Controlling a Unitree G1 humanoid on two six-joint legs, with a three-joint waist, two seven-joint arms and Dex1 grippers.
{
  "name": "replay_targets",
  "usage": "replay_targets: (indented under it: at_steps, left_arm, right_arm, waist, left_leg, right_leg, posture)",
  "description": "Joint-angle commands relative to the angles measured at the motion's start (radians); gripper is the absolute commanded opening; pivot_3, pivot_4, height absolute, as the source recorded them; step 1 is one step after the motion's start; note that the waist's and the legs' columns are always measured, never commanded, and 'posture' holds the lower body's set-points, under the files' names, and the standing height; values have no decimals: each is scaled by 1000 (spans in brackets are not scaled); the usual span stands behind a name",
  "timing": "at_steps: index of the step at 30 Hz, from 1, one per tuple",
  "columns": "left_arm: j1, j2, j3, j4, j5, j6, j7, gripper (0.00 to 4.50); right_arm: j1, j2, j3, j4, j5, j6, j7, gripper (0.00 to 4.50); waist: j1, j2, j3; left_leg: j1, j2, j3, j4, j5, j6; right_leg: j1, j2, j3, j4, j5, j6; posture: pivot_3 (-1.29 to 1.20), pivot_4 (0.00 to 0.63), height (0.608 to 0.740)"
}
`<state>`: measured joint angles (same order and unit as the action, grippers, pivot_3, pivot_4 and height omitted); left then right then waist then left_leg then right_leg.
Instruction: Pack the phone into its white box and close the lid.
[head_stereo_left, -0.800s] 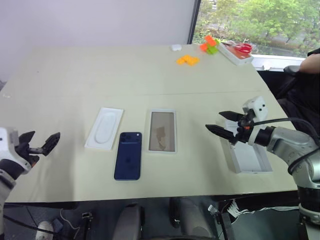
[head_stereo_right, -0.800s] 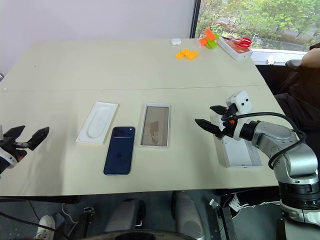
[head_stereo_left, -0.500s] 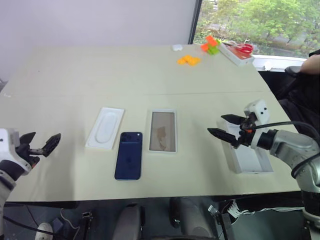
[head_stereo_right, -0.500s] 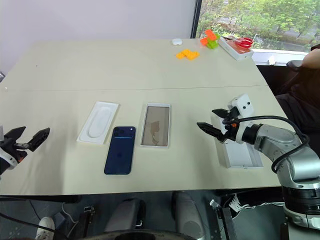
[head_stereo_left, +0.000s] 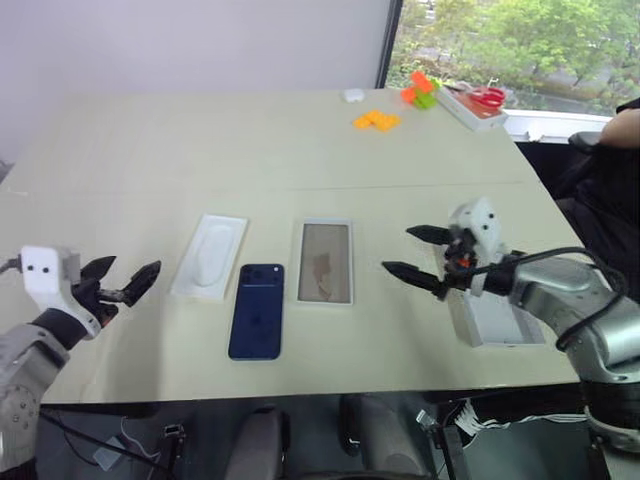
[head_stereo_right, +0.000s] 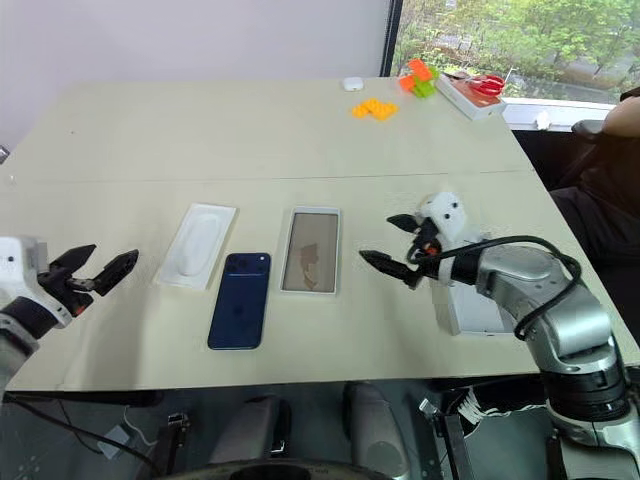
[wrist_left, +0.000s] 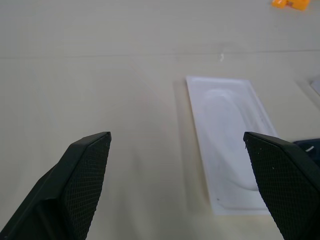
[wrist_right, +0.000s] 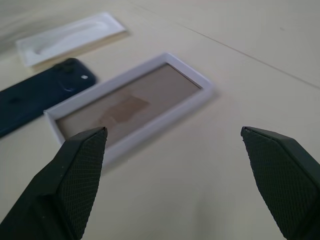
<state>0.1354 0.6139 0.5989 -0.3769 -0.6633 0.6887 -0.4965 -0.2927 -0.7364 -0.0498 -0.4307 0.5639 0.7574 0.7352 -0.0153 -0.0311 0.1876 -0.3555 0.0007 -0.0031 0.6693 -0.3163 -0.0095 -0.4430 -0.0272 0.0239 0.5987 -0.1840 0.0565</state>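
Since both the left gripper (head_stereo_left: 125, 284) and right gripper (head_stereo_left: 412, 253) are released and empty, one should grasp the phone (head_stereo_left: 257, 310) by its long edges and lay it flat in the box (head_stereo_left: 325, 262) at its 1 o'clock.

On the table (head_stereo_left: 300, 150), the phone (head_stereo_left: 256, 311) lies between the insert (head_stereo_left: 209, 256) on its left and the white box (head_stereo_left: 325, 262) on its right; the lid (head_stereo_left: 495, 318) lies far right.

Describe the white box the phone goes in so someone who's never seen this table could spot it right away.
On the beige table, look at the row of three flat things near the front edge. The white box is the one furthest right, beside the dark blue phone. Unlike the all-white insert with its oval recess at the left, it has a thin white rim around a brownish floor.
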Motion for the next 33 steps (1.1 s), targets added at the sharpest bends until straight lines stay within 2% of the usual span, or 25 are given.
replay_targets:
  at_steps: [1, 4, 8, 16, 18, 22, 25, 31, 33]
  left_arm:
    - [-22, 2, -25, -18, -18, 24, 14, 4466]
    - [-36, 7, -40, -18, -22, 66, 42, 4466]
    - [-132, -37, -26, 9, -102, 183, 141, 4466]
    - [-302, -18, -62, 84, -103, 409, 298, 4466]
    - [-312, -18, -59, 86, -104, 431, 305, 4466]
    - [-462, 11, -95, 222, -185, 697, 272, 4466]
    - [-516, 2, -91, 282, -192, 794, 261, 4466]
    - [-568, -23, -89, 354, -173, 874, 239, 4466]
    - [-576, -33, -80, 376, -154, 875, 250, 3966]
  right_arm:
    - [-29, 17, 84, -56, -50, -42, 1, 4482]
    - [-49, 27, 125, -56, -81, -57, -3, 4482]
    - [-101, 82, 190, -14, -124, -89, -9, 4482]
    - [-53, 86, 181, -24, -161, -127, 2, 4482]
    - [-52, 88, 181, -24, -163, -129, 3, 4482]
    - [-31, 78, 170, -95, -142, -106, 3, 4482]
    - [-17, 71, 164, -120, -136, -97, 7, 4482]
    - [-1, 68, 151, -160, -131, -62, -11, 4482]
    - [5, 66, 146, -170, -129, -54, -14, 4500]
  waist:
    - [2, 0, 0]
    - [1, 0, 0]
    - [1, 0, 0]
    - [2, -1, -1]
    - [-4, -1, -1]
    - [6, -2, -1]
    - [2, -2, -1]
    - [1, -2, -1]
    - [1, -2, -1]
  left_leg:
    - [0, 0, 0, 0, 0, 0]
    - [0, 0, 0, 0, 0, 0]
    - [-1, 0, 0, 1, 0, 0]
    - [-1, -2, -2, 1, 0, 0]
    - [0, -2, -1, 1, 0, 0]
    - [-1, -2, -3, 1, 0, 0]
    - [0, -3, -4, 2, 0, -1]
    - [-1, -3, -4, 9, 0, -1]
    - [0, -3, -4, 11, 0, -1]
  right_leg:
    - [0, 0, 0, 0, 0, 0]
    - [0, 0, 0, 0, 0, -1]
    - [0, -1, 0, 0, 1, 1]
    - [0, -1, -1, 1, 3, 2]
    - [0, -1, 0, 1, 3, 2]
    - [0, 0, -2, 2, 3, 2]
    - [1, 0, -3, 3, 3, 2]
    - [1, -2, -2, 7, 2, 2]
    - [1, -3, -2, 10, 1, 0]
  posture:
    - [0, 150, 726]
    - [0, 150, 726]
    - [0, 150, 726]
    - [0, 150, 726]
    - [0, 150, 726]
    - [0, 150, 726]
    - [0, 150, 726]
    - [0, 150, 726]
    - [0, 150, 726]
